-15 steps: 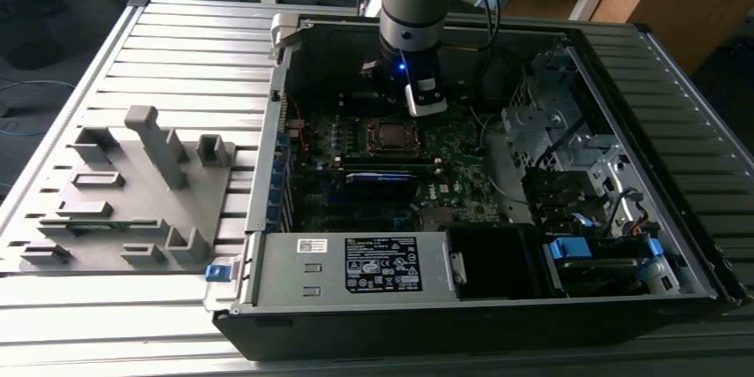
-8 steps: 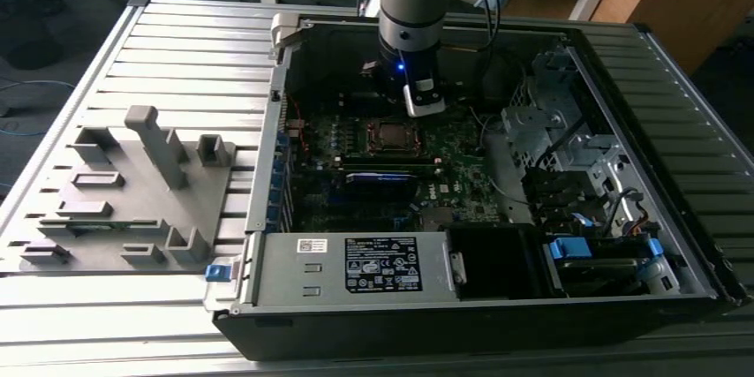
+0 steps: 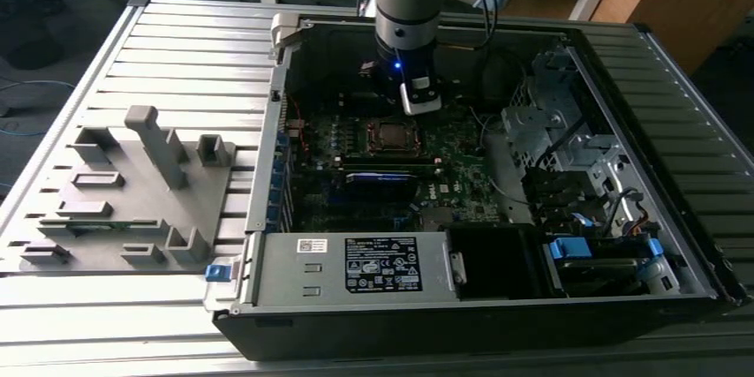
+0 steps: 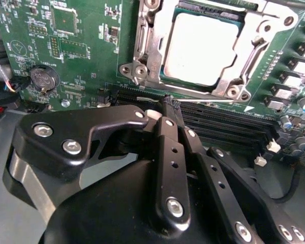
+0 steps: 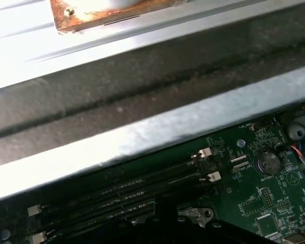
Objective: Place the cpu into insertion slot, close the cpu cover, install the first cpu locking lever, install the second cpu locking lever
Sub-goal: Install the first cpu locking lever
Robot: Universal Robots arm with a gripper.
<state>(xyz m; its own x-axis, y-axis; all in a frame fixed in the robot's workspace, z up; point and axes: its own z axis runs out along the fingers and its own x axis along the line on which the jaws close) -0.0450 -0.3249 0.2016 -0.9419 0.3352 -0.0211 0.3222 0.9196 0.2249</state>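
In the second wrist view the cpu [image 4: 203,48] lies flat in the insertion slot [image 4: 213,9], its silver-grey top showing. The cpu cover [image 4: 229,84] is down around it as a silvery frame, with thin metal lever rods [image 4: 142,43] along its sides. My gripper [image 4: 169,103] hovers just short of the socket, over the long black memory slots [image 4: 218,119]. Its black fingers [image 4: 165,152] meet at the tips and hold nothing. In the exterior view the gripper [image 3: 409,101] hangs inside the open computer case, a little behind the socket [image 3: 387,134].
The open case [image 3: 659,86] has metal walls all round, a drive cage [image 3: 566,139] at the exterior view's right and a power supply [image 3: 353,262] in front. A grey fixture plate [image 3: 130,192] lies outside at the exterior view's left. A coin battery [image 4: 43,77] sits on the board.
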